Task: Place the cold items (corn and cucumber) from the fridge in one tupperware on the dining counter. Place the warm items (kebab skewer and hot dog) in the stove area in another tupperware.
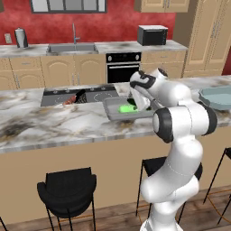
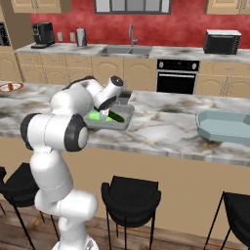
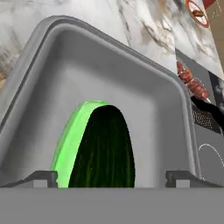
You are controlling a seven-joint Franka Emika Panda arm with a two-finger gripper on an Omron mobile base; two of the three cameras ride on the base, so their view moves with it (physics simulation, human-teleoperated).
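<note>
Cucumber (image 3: 103, 146) lies in the grey tupperware (image 3: 144, 94), gripper (image 3: 111, 177) spread open above it (corn unclear); kebab skewer (image 3: 192, 83) waits beside the tupperware.

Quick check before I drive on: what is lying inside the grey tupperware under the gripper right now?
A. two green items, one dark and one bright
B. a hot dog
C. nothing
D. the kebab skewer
A: the hand view shows a dark green cucumber and a bright green item lying side by side inside the grey tupperware, between the fingertips of the open gripper.
</note>
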